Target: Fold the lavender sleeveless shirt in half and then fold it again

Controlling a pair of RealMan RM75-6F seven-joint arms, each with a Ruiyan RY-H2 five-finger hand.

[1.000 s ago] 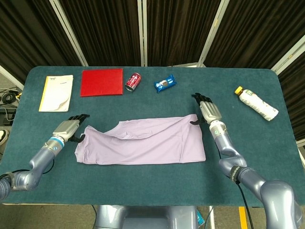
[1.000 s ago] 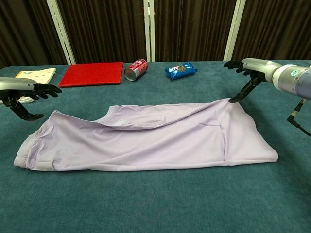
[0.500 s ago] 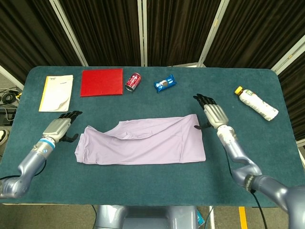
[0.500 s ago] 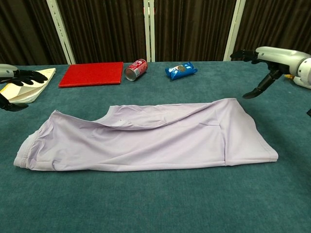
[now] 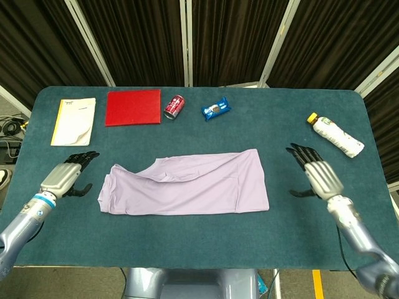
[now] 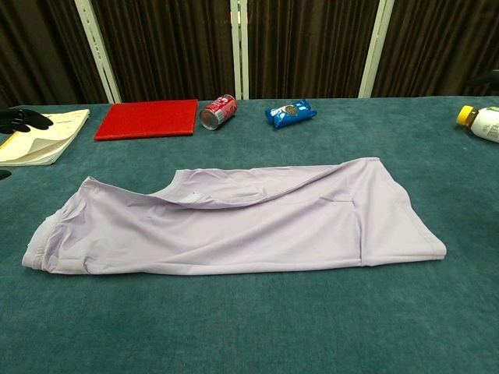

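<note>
The shirt point(image 5: 184, 182) lies folded into a long band across the middle of the table point(image 5: 199, 243), its upper layer rumpled toward the left, with one fold line showing near the right end. The left hand point(image 5: 63, 175) hovers off the shirt's left end, fingers spread and holding nothing, clear of the fabric; in the chest view only its dark fingertips point(image 6: 22, 119) show at the left edge. The right hand point(image 5: 318, 175) sits well to the right of the shirt, fingers likewise apart and empty, apart from the cloth. Along the far side of the table lie a notepad point(image 5: 73, 121), a red folder point(image 5: 133, 107), a can point(image 5: 174, 106) on its side and a blue packet point(image 5: 216, 109). A bottle point(image 5: 335, 134) with a yellow cap lies near the far right corner, beyond the right hand.
</note>
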